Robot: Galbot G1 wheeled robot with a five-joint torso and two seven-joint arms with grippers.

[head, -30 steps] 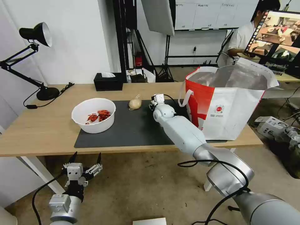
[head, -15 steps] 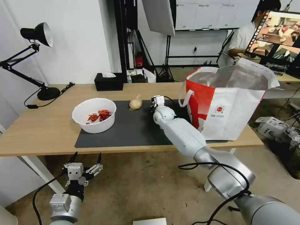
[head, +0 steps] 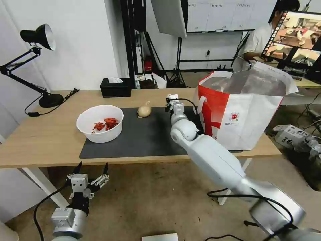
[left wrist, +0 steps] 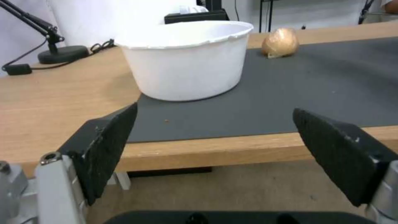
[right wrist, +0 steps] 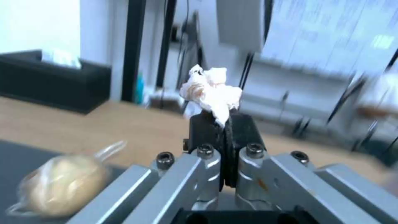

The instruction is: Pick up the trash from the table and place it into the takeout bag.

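So in the head view the right gripper (head: 171, 100) is hovering mid-frame over the table (head: 50, 134), beside the takeout bag (head: 240, 113); the left gripper (head: 91, 170) is idling wide open, lower left. Right wrist view: fingers (right wrist: 203, 129) are pinching shut on the crumpled tissue (right wrist: 211, 91), sticking straight out past the tips. The pouch (right wrist: 62, 183) is lying lower left.

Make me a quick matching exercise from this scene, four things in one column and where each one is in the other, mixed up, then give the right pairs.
1 crumpled tissue
2 white bowl
3 beige pouch
4 takeout bag

A standing at the table's right end
B pinched in the right gripper
C on the mat's left end
D on the mat's far edge, between bowl and right gripper

Pairs: 1-B, 2-C, 3-D, 4-A
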